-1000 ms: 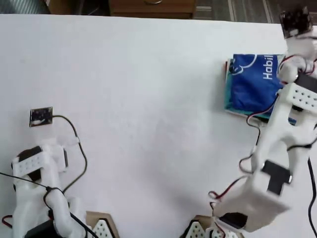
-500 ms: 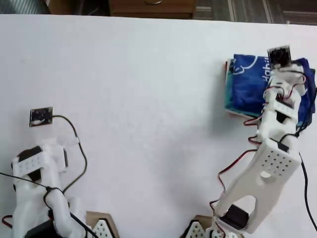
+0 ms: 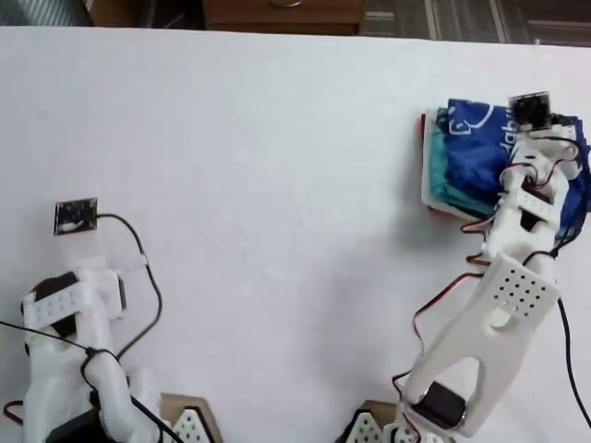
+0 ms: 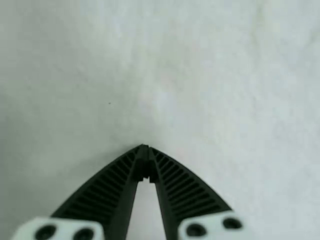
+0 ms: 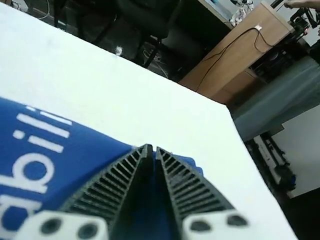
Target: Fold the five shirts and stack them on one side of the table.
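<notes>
The shirts [image 3: 462, 171] lay in one stack at the far right of the tabletop [image 3: 277, 138]. The blue shirt [image 3: 476, 138] was on top, and edges of teal, white and red cloth showed under it on the left side. The blue shirt carried white lettering [image 5: 35, 145] and a thin white curved line. In the high view the right arm [image 3: 503, 295] covered part of this print. In the right wrist view a few big letters were seen from close, cut off by the edge.

The right hand [image 5: 150, 148] was just above the blue shirt near its far edge, with its jaws closed tip to tip. Whether a bit of cloth was pinched between them, I could not tell. Beyond the tabletop's far edge this view showed a wooden desk [image 5: 240, 45] with a cable on it and a black chair [image 5: 145, 20].

The left arm [image 3: 69, 314] stood folded at the near left corner, well apart from the stack. The left hand [image 4: 144, 148] was closed, its tips together, held nothing, and pointed at bare white tabletop.
</notes>
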Tool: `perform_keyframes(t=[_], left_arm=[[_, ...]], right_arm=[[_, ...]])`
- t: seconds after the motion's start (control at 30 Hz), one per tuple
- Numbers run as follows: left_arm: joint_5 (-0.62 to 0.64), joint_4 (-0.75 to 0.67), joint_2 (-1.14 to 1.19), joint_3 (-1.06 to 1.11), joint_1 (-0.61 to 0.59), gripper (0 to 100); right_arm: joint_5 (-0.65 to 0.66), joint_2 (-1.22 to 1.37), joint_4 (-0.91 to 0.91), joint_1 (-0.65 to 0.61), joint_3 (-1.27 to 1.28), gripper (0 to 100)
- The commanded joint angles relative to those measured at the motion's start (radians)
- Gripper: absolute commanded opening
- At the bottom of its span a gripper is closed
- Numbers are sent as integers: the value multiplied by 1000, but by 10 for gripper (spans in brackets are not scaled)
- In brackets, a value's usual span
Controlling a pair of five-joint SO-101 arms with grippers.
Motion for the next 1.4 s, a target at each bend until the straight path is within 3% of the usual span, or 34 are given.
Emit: perform_keyframes(t=[0.0, 0.1, 0.17, 0.47, 0.67, 0.9, 1.17, 1.3, 1.37], left_arm=[[3, -11, -20, -4, -5, 31], [3, -11, -20, -4, -5, 31], [3, -11, -20, -4, -5, 31], [3, -9, -20, -4, -5, 31], [3, -8, -20, -4, -5, 31], [3, -6, -20, -4, -5, 31], [3, -5, -21, -4, -5, 31], [3, -5, -20, -4, -5, 31], [3, -5, -20, -4, -5, 31]], right_arm=[[-193, -171, 277, 45, -126, 20], [-400, -315, 582, 27, -236, 20], [-471, -407, 771, -1, -308, 20], [-477, -797, 1511, -197, -471, 20], [-482, -1069, 1979, -438, -454, 20], [-485, -1494, 1965, -591, -8, 19], [-477, -2358, 1945, -596, 1085, 19], [-477, -2750, 1842, -601, 1143, 19], [-477, -2799, 1857, -595, 1140, 20]])
